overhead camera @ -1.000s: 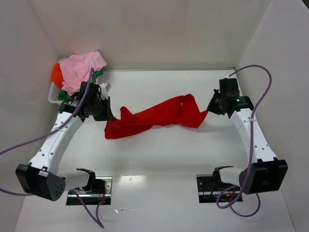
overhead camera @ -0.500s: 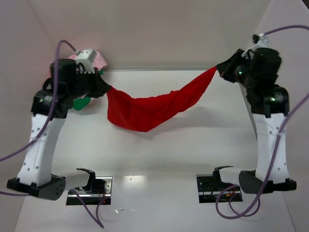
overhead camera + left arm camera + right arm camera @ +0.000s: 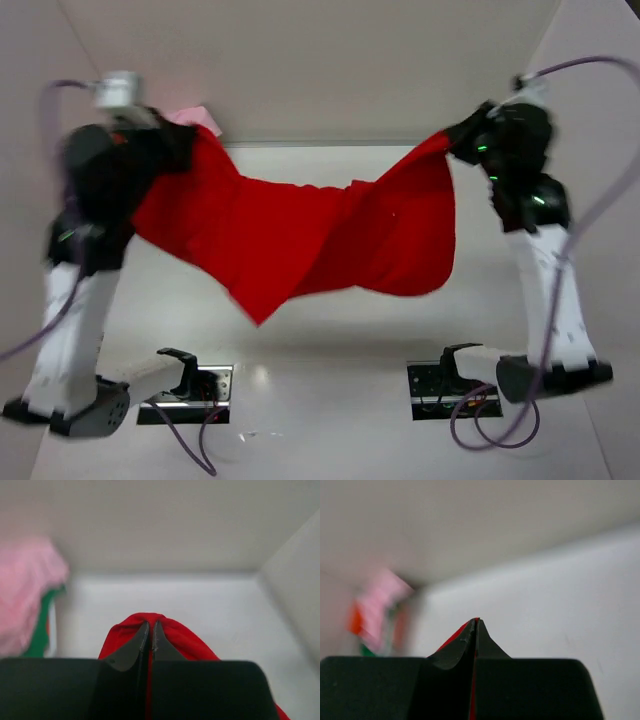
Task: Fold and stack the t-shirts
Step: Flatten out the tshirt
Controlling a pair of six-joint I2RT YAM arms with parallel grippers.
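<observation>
The red shirt (image 3: 300, 240) hangs spread above the worktop (image 3: 330, 330), one top corner pinched in each arm's shut jaws. Both pinches look thin, so a sharp swing could pull a corner free, or drop the sagging cloth creased.

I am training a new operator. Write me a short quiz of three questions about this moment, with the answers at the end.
1. True or false: the red t-shirt is already folded.
2. How do the left gripper and the right gripper stand? A: both open. B: both shut on the red t-shirt. C: only the left one holds it.
3. In the left wrist view, which colour of t-shirt lies above the green t-shirt?
Key: 1 false, it hangs spread out between the two grippers. 2 B. 3 pink, the pink t-shirt.
</observation>
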